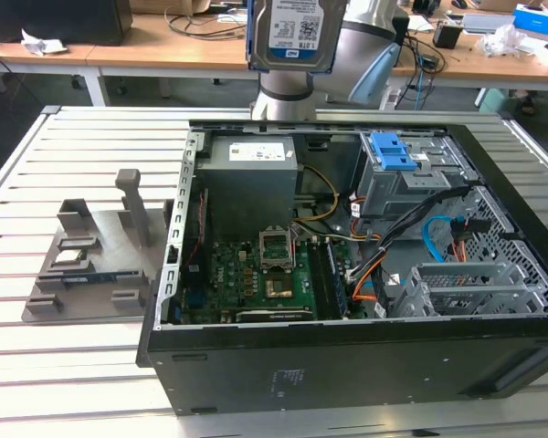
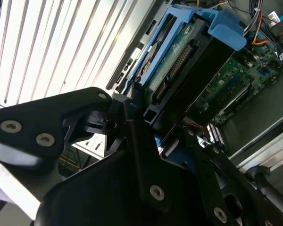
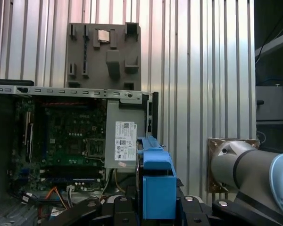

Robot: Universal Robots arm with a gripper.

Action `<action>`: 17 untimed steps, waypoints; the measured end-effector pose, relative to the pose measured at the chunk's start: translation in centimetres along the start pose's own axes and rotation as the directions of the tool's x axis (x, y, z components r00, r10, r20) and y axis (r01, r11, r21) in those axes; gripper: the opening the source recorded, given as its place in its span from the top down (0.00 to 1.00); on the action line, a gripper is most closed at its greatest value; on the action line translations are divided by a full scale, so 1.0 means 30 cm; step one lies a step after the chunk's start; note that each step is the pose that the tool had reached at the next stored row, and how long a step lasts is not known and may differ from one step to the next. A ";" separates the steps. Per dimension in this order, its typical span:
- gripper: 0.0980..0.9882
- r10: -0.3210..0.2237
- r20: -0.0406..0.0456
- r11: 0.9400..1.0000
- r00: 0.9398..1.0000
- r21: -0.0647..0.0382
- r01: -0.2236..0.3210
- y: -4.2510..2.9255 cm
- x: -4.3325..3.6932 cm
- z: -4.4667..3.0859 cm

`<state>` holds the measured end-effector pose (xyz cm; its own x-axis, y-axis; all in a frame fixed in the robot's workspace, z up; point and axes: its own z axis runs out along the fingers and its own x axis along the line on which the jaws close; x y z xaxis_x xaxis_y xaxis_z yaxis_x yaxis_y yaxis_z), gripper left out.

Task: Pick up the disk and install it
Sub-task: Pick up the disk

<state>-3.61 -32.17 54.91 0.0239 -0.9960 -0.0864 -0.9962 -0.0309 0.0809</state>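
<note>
Open computer case (image 1: 347, 365) — grey jig (image 1: 91, 265) just beside it, exterior view's left; motherboard (image 1: 247, 283), blue latch (image 1: 390, 151) inside.

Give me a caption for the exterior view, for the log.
Arm holds the disk high above the open case.

The exterior view is looking down over the open computer case (image 1: 347, 365) on the slatted surface (image 1: 64, 383). Both wrist views are sitting close behind the end effector (image 2: 155, 117), peering past the held disk (image 3: 156, 183) onto the motherboard (image 1: 247, 278), which all three are sharing.
</note>
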 end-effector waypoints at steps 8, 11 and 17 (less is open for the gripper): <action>0.70 0.000 0.000 1.000 1.000 -0.001 0.000 -0.042 0.006 0.058; 0.70 0.000 0.000 1.000 1.000 -0.002 0.000 -0.064 0.010 0.093; 0.70 0.000 0.000 1.000 1.000 -0.003 0.000 -0.087 0.028 0.128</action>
<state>-1.32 -32.62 50.81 0.0237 -0.9960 -0.0865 -0.9960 -0.0310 0.0841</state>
